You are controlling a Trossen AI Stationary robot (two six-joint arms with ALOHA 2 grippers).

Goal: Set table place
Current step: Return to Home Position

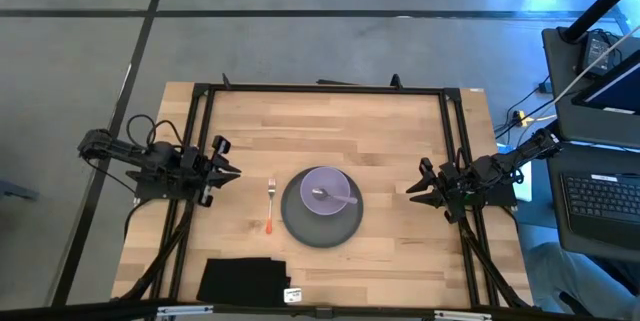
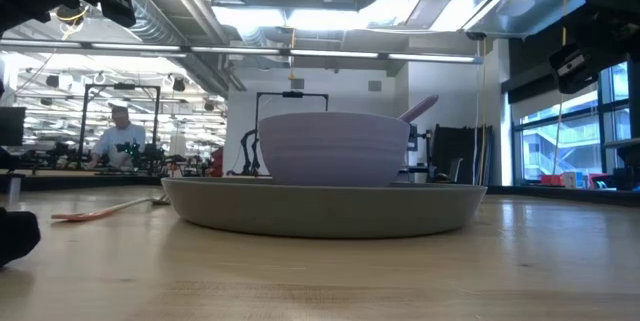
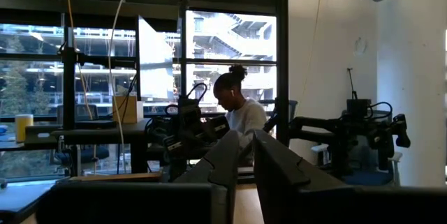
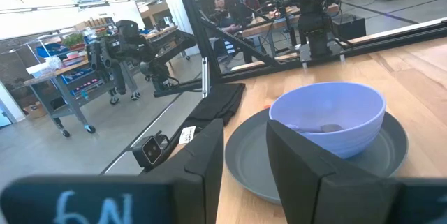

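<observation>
Plate [image 1: 300, 223], round, dark grey, sits midway between the wood-plank table's [image 1: 380, 141] side edges; ribbed lilac bowl [image 1: 325, 189] on it, spoon [image 1: 335, 197] inside. Orange-handled fork [image 1: 270, 206] lies just left. Left gripper [image 1: 228, 159] and right gripper [image 1: 417, 189] hover at the side edges, fingers parted, empty.

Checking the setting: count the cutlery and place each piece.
2. The orange-handled fork lies on the table beside the grey plate; the lilac-handled spoon rests in the lilac bowl on that plate. None seems hidden.
</observation>
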